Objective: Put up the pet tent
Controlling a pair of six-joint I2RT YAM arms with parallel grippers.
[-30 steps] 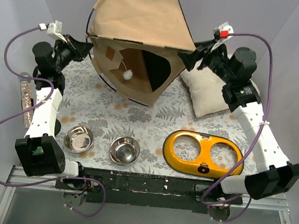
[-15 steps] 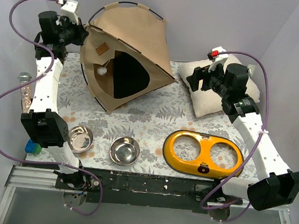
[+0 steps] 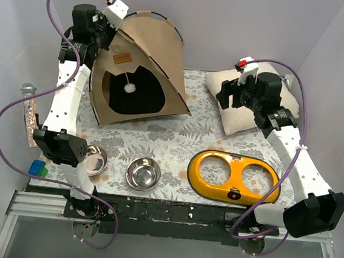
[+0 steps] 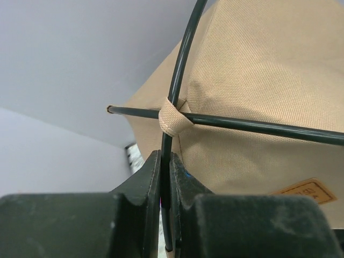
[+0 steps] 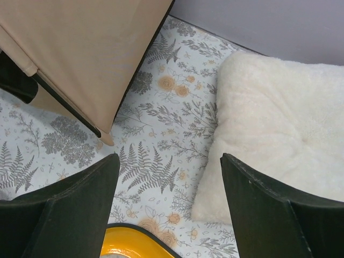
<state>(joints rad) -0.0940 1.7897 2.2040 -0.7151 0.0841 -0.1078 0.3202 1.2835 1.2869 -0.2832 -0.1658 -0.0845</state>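
Note:
The tan pet tent [image 3: 148, 59] stands upright at the back left of the table, its arched doorway and white pom-pom [image 3: 129, 87] facing the front. My left gripper [image 3: 111, 28] is raised at the tent's upper left corner and shut on a thin black rod [image 4: 180, 70] of the tent. Tan fabric [image 4: 269, 80] fills the right of the left wrist view. My right gripper [image 3: 223, 94] hangs open above the mat between the tent and the cushion, holding nothing. The right wrist view shows the tent's lower corner [image 5: 102, 134] at its left.
A cream fluffy cushion [image 3: 253, 106] lies at the back right. A yellow oval two-hole bowl stand [image 3: 234, 176] sits at the front right, and two steel bowls [image 3: 143, 173] sit at the front left. A tube [image 3: 30, 112] lies along the left edge.
My left gripper has swung toward the back with the rod, tipping the tent upright so its doorway faces front. My right gripper has moved down over the mat between the tent and the cushion.

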